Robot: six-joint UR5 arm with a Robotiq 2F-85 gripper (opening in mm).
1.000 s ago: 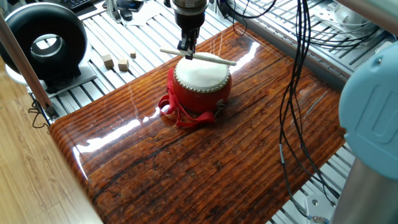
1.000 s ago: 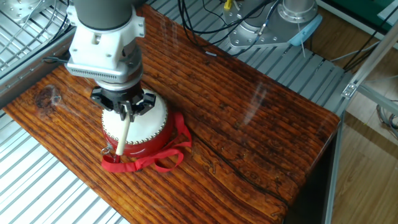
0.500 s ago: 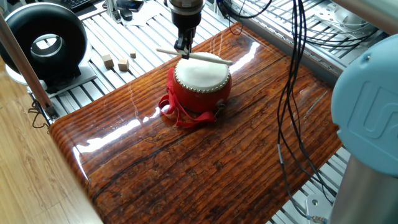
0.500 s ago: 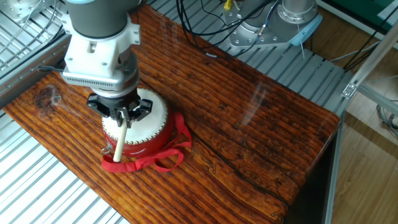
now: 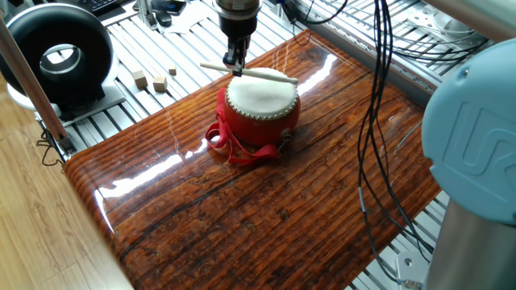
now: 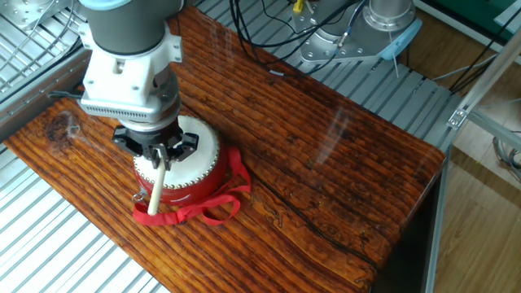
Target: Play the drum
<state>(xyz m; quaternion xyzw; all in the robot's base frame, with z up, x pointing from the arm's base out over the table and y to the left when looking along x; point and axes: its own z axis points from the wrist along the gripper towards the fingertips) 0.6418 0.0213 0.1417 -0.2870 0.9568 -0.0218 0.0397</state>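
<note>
Your two-finger gripper has barely moved over the past second, holding the pale wooden drumstick, and the stick still lies close over the cream-white skin of the small red barrel-shaped drum. The playing seems under way, not finished.

The jaws are clamped together on the drumstick near its middle. In one fixed view the stick lies roughly level across the far edge of the drumhead; in the other fixed view it slants down toward the lower left of the frame, its tip past the drum's near rim.

The grey-and-white wrist of your arm points straight down, the gripper vertical above the left part of the drum. The drum sits left of centre on the glossy striped wooden tabletop, red ribbon loops spilling from its base. The large black ring-shaped device stands at upper left, off the wood, with small wooden blocks nearby.
</note>
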